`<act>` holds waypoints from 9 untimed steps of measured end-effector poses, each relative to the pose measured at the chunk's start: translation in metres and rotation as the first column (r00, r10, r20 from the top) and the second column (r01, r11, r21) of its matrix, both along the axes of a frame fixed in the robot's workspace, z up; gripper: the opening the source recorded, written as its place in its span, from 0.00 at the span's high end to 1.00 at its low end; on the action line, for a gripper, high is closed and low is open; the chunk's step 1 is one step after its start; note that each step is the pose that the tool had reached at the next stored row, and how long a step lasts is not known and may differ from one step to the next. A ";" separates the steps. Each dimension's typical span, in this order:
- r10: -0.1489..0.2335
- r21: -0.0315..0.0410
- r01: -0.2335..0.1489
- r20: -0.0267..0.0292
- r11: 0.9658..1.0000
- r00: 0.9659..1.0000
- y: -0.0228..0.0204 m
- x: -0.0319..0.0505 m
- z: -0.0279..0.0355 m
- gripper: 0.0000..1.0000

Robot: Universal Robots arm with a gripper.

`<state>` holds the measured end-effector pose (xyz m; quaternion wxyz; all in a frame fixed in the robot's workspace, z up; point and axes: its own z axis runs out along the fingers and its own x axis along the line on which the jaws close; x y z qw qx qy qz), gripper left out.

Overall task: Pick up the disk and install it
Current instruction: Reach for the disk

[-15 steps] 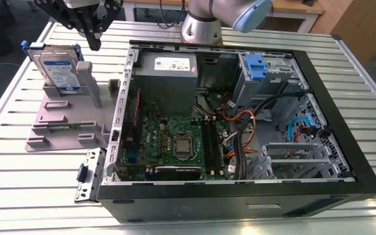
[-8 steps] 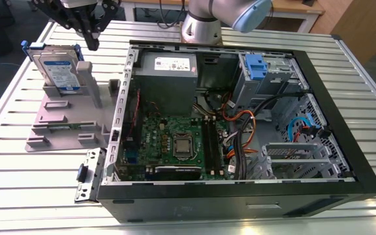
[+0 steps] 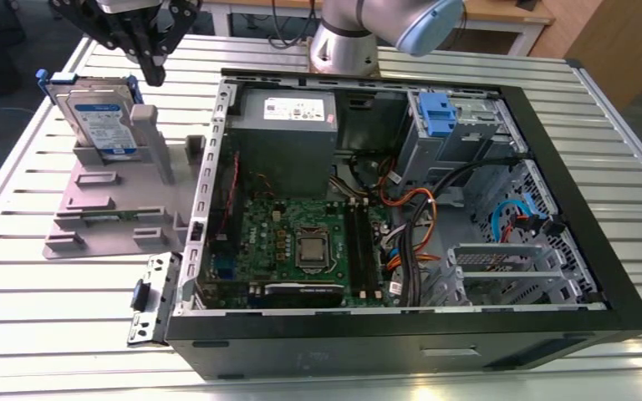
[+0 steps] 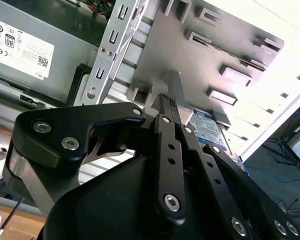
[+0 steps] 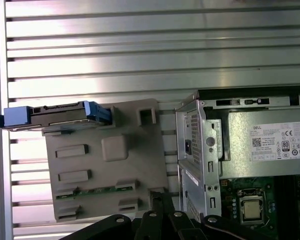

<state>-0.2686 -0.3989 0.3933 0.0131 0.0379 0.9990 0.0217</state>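
Tool (image 3: 154, 77), pressed together and empty, near one disk (image 3: 100, 125) upright in one grey stand (image 3: 109, 213)

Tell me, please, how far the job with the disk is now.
Done: nothing yet; the disk stands upright in the grey stand, outside the open computer case. In hand: the gripper, shut and empty, hovers near the disk's top edge. Left: both the pickup and the install.
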 end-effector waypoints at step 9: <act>0.000 0.000 0.000 0.000 1.000 1.000 0.0000 -0.0043 0.0000 0.90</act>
